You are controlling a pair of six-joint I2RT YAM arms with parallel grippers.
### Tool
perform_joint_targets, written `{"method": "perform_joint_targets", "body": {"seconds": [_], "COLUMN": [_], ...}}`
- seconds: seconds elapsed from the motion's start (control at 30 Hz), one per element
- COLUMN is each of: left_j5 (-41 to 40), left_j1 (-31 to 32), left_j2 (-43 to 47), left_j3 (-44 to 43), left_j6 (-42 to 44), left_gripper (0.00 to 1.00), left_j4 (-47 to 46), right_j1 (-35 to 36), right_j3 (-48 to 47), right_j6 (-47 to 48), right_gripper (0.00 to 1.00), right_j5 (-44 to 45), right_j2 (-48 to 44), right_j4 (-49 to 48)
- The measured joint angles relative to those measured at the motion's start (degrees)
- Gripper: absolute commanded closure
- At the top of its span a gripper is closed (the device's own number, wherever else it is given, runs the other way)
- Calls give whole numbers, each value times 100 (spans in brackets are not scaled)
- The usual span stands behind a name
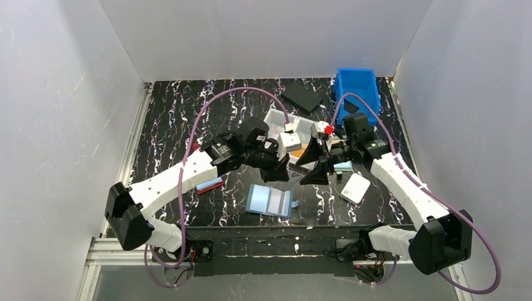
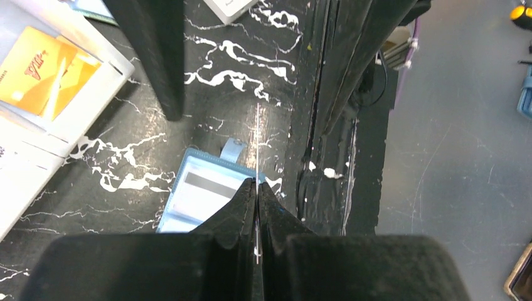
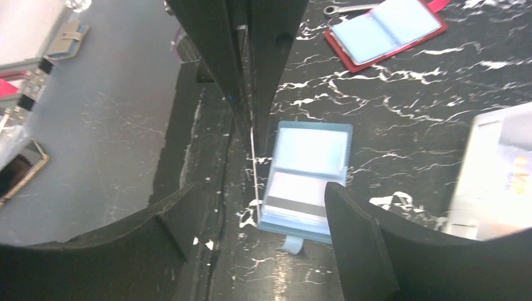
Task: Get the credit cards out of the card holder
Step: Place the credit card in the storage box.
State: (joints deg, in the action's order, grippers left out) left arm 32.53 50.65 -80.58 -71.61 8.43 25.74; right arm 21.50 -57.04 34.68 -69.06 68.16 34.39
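The light-blue card holder lies open and flat on the mat near the front edge, its tab sticking out. A card with a dark stripe sits in one pocket. My left gripper is shut on a thin credit card, seen edge-on as a white line, held in the air above the holder's edge. My right gripper is open and faces the left gripper. The card's free edge reaches in between the right jaws without touching them. The right gripper also shows in the top view.
A white tray holding an orange card stands behind the grippers. A blue bin is at the back right. A red-edged holder lies to the left, a white box-like device and a teal holder to the right.
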Motion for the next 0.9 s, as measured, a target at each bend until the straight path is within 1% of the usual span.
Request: {"method": "perform_joint_targets", "body": {"seconds": [0.2,0.23,0.33,0.43,0.47,0.57,0.7,0.87,0.9], "left_j5": [-13,-20,-42,-26,-22,-17,-31,-72,-81], "left_j1": [0,0,0,0,0,20,15,15,15], "left_j2": [17,17,17,20,20,20,48,199,227], "left_j3": [105,125,151,151,151,164,195,455,507], "left_j6": [-223,-254,-345,-450,-487,-614,-813,-1080,-1115], "left_gripper": [100,100,100,100,100,99,92,89,86], "left_j4": [-402,-442,-511,-549,-560,-577,-651,-999,-1056], "right_j1": [50,72,125,151,144,144,140,151,153], "right_j3": [527,553,553,588,608,632,693,785,798], "right_j6": [-601,-669,-791,-859,-890,-946,-1056,-1266,-1305], "right_gripper": [47,53,76,94,99,99,99,99,99], "right_j5": [-249,-275,-334,-326,-321,-319,-315,-396,-415], "right_j2": [-74,-74,-76,-79,-79,-85,-173,-247,-247], "right_j4": [-509,-557,-713,-892,-935,-1019,-1202,-1467,-1510]}}
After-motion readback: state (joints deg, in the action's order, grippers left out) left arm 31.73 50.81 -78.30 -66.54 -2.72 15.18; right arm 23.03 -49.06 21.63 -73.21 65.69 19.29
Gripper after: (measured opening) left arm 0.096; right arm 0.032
